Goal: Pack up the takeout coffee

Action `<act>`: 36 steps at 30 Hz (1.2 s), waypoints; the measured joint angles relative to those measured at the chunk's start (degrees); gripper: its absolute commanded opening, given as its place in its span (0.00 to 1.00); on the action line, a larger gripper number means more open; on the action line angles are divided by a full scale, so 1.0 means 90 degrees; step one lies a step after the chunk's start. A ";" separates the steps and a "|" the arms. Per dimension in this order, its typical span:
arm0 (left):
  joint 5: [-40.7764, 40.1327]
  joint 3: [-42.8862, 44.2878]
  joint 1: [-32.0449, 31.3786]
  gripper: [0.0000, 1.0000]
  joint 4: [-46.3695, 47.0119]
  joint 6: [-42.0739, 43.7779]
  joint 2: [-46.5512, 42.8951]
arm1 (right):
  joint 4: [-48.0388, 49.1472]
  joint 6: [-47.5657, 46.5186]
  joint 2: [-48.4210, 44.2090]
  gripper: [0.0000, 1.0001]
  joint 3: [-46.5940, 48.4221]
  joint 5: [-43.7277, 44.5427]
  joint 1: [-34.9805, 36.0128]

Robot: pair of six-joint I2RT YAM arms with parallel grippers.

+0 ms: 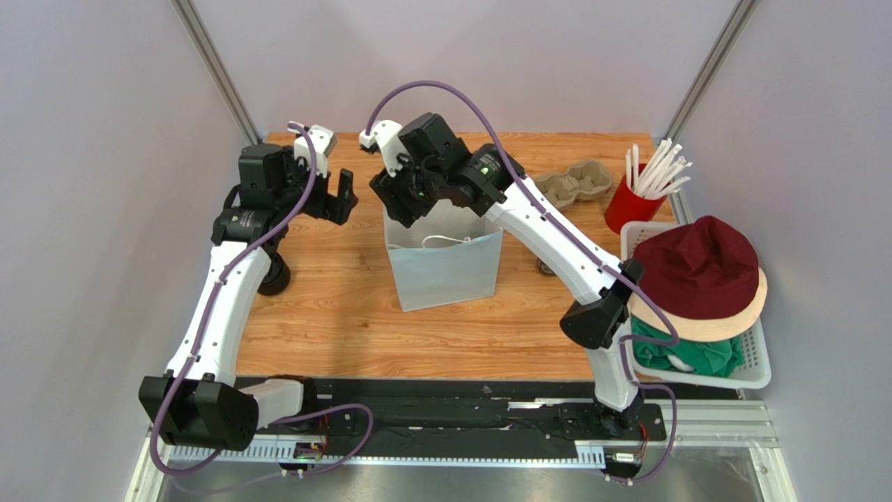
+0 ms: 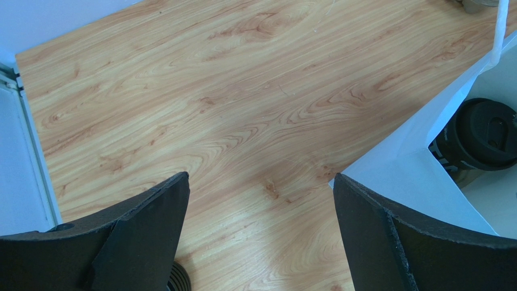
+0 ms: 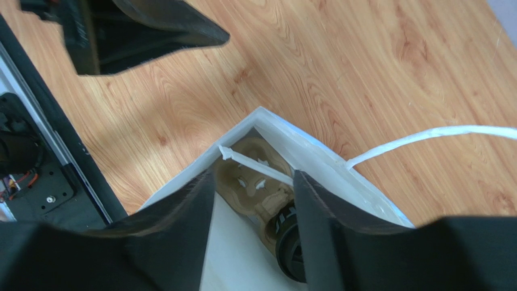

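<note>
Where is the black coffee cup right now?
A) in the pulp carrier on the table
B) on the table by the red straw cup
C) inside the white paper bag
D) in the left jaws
C: both wrist views show the coffee cup sitting down inside the white paper bag.

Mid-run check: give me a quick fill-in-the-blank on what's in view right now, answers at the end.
1. The black coffee cup lies ____ the white paper bag.
2. The right gripper is directly above the paper ____.
3. The left gripper is wide ____, holding nothing.
4. The cup of white straws is coloured ____.
Missing words: inside; bag; open; red.
</note>
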 measured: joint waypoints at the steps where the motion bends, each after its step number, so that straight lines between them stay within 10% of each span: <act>1: 0.0049 0.0000 0.0000 0.97 0.0000 0.0000 0.0000 | 0.0017 -0.0019 -0.0010 0.64 0.0068 -0.0029 0.0005; 12: 0.0607 -0.0073 0.0000 0.97 0.0000 0.0000 -0.0153 | 0.0189 -0.0505 -0.1207 0.99 -0.0029 0.0267 -0.0080; 24: 0.0959 -0.0107 0.0000 0.98 -0.0032 0.0032 -0.0607 | 0.1183 -0.1069 -0.4787 0.99 -0.3225 0.0321 -0.2144; 36: 0.0862 0.1292 0.0073 0.99 -0.0777 0.0192 -0.1027 | 0.1581 -0.1229 -0.5991 0.99 -0.5085 -0.0546 -0.4940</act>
